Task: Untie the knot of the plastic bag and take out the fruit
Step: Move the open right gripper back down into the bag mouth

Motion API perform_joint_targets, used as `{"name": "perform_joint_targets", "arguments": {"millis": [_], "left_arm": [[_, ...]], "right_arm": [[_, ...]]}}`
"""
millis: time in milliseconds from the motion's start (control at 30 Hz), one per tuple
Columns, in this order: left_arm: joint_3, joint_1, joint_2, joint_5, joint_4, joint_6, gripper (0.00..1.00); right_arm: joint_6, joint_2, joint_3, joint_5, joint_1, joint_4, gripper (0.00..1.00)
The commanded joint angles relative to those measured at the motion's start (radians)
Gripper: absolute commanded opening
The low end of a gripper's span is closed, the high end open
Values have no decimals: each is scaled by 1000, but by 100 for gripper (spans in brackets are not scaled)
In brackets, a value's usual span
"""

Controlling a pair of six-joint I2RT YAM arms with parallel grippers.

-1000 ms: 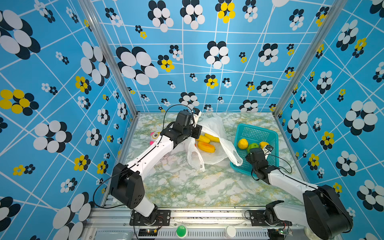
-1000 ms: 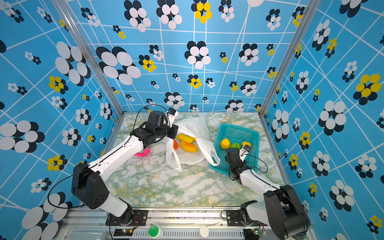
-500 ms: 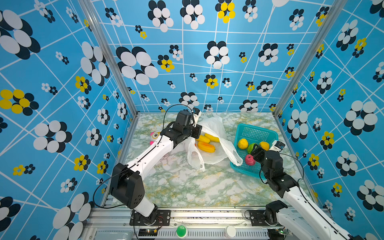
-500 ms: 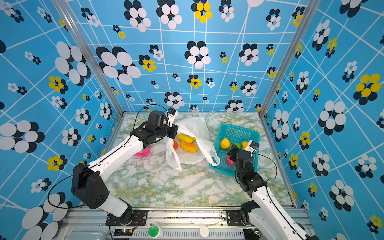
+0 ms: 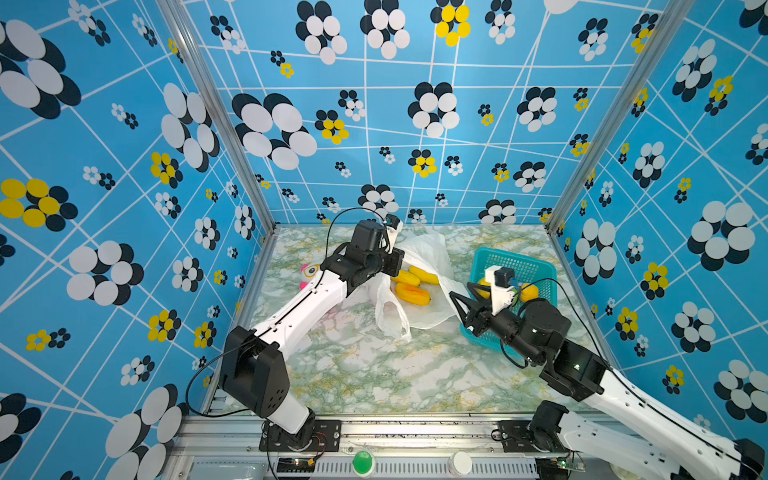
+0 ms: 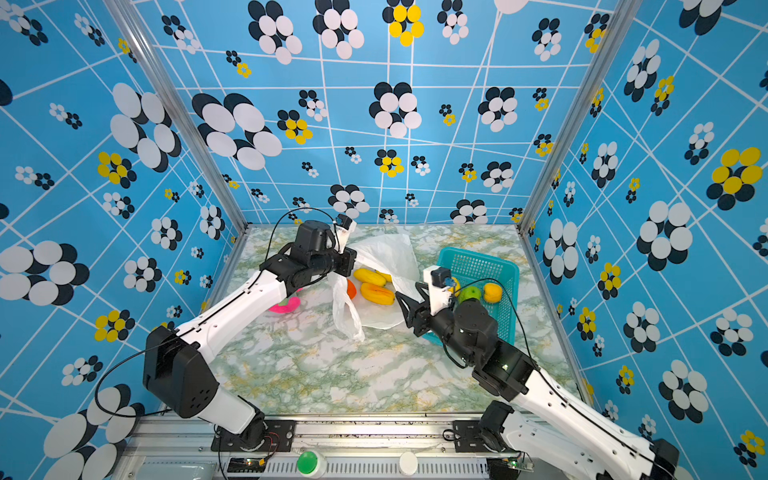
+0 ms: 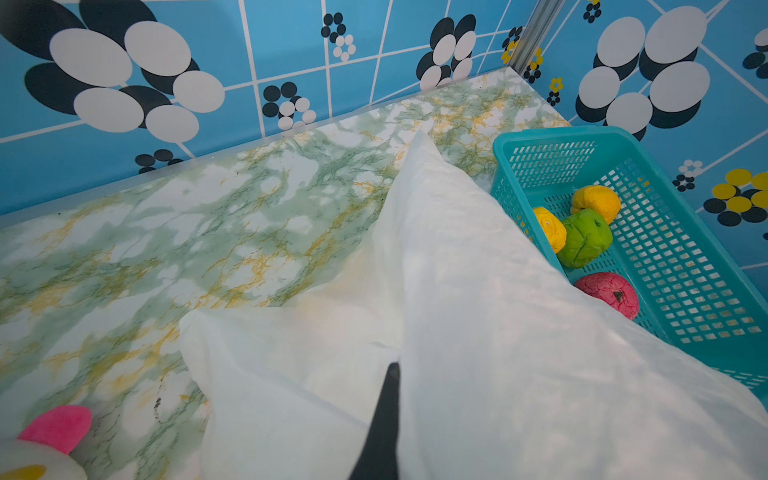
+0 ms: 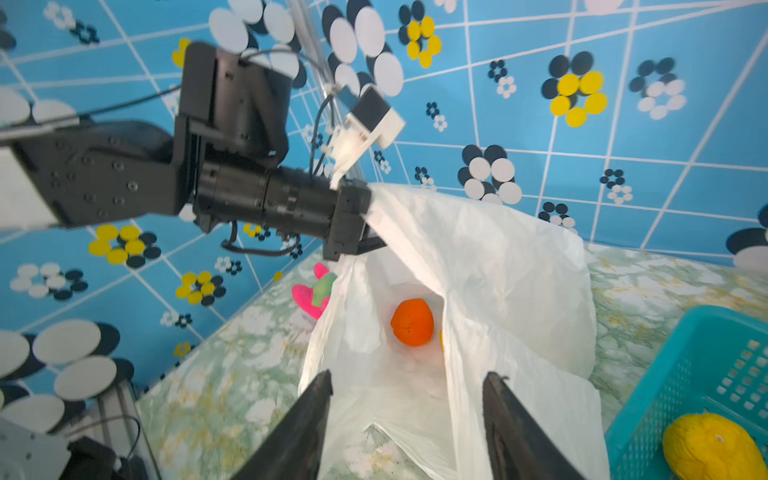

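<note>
The white plastic bag [image 5: 428, 257] [image 6: 386, 253] lies open on the marble table, and the knot is out of view. My left gripper [image 5: 401, 262] [image 8: 365, 232] is shut on the bag's rim and holds it up; only one dark finger [image 7: 386, 415] shows against the plastic. Inside the bag lie oblong yellow fruit [image 5: 413, 293] [image 6: 377, 293] and an orange one [image 8: 412, 322] [image 6: 351, 289]. My right gripper [image 5: 461, 293] [image 6: 409, 291] [image 8: 409, 378] is open and empty, facing the bag's mouth beside the basket's left edge.
The teal basket [image 5: 536, 266] [image 6: 482, 259] [image 7: 561, 133] at the right holds yellow fruit [image 7: 596, 201], a green one [image 7: 586, 237] and a pink-red one [image 7: 609, 293]. A pink plush toy [image 5: 309, 272] [image 8: 311, 291] lies under the left arm. A loose bag handle [image 5: 390, 316] trails toward the front.
My right arm rose from the basket, leaving a pink-red fruit there, and swung left to the bag's mouth, its jaws narrowing somewhat. The left arm has kept still.
</note>
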Motion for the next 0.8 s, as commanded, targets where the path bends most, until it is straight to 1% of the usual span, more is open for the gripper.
{"name": "perform_joint_targets", "arguments": {"millis": [0, 67, 167, 267, 333, 400, 533, 633, 767], "left_arm": [[23, 6, 2, -1, -3, 14, 0], [21, 6, -2, 0, -3, 14, 0], [14, 6, -6, 1, 0, 12, 0], [12, 7, -8, -3, 0, 12, 0], [11, 6, -10, -7, -2, 11, 0], [7, 4, -15, -1, 0, 11, 0], [3, 4, -23, -1, 6, 11, 0], [2, 5, -26, 1, 6, 12, 0], [1, 5, -26, -4, 3, 11, 0]], "right_arm": [[-107, 124, 60, -27, 43, -6, 55], [-129, 206, 96, -35, 58, -21, 53], [-163, 323, 142, -27, 72, -26, 51], [-178, 430, 195, 24, 73, -64, 47], [-185, 492, 207, 91, 72, -59, 44], [-192, 531, 203, 141, 72, -34, 40], [-210, 599, 191, 194, 60, -1, 36], [-213, 658, 194, 202, 37, 4, 36], [-208, 756, 236, 199, 3, -18, 36]]}}
